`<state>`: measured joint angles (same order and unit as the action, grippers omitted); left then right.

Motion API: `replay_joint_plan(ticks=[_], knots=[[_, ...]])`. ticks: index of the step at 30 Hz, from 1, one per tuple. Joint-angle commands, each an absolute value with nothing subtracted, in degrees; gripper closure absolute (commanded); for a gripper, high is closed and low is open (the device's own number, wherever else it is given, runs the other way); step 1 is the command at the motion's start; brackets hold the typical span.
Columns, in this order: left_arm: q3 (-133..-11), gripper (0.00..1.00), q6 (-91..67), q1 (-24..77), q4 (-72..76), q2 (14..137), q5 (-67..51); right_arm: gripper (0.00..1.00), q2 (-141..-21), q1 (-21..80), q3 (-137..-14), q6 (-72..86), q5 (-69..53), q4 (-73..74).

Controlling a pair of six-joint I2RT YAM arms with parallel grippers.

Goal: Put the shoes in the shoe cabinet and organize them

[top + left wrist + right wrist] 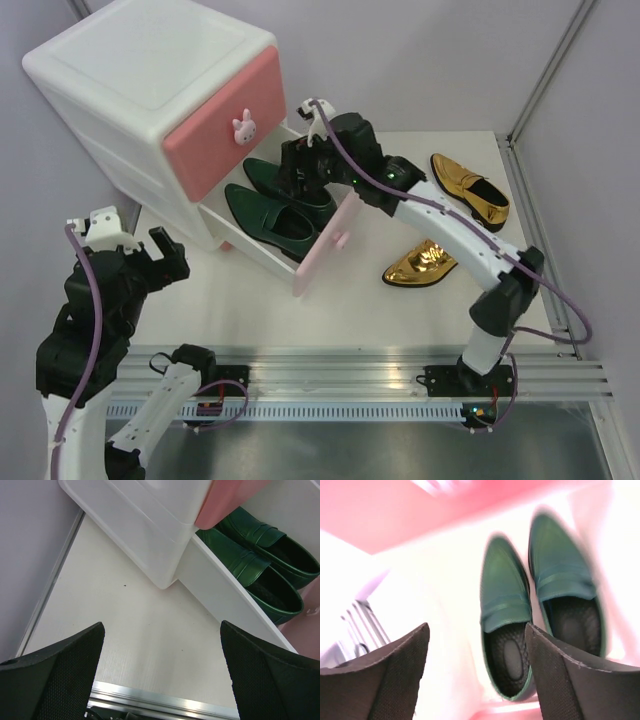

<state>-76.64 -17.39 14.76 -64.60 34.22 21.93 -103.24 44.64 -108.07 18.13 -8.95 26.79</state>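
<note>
The white shoe cabinet (130, 80) stands at the back left with its deeper pink upper drawer (225, 125) shut and its pale pink lower drawer (325, 250) pulled open. Two dark green loafers (270, 215) (285, 175) lie side by side in the open drawer; they also show in the left wrist view (250, 570) and the right wrist view (505, 625). Two gold loafers (470, 188) (420, 265) lie on the table at the right. My right gripper (300, 172) is open and empty just above the green loafers. My left gripper (150, 250) is open and empty, near the table's front left.
The table's aluminium front rail (350, 370) runs along the near edge. Grey walls close the left and back sides. The open drawer front juts toward the table's middle, beside the nearer gold loafer.
</note>
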Motion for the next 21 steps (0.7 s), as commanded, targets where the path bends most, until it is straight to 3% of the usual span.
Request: replay_joint_plan(ticks=[1, 10, 15, 21], knots=[[-78.75, 0.0, -17.05, 14.94, -63.28, 34.19, 20.66, 0.16, -91.88, 44.91, -104.78, 14.6, -5.38, 22.15], [-79.37, 0.0, -17.31, 14.94, -63.46, 33.66, 19.6, 0.07, -72.26, 43.51, -78.51, 7.3, 2.72, 20.75], [-78.84, 0.0, -17.4, 14.94, -63.72, 32.87, 19.34, 0.07, -65.32, 41.58, -63.59, 5.19, -1.65, 17.95], [-78.31, 0.0, -17.23, 14.94, -64.16, 32.7, 19.86, 0.06, -66.7, 40.61, -52.4, 3.43, -11.59, 9.08]])
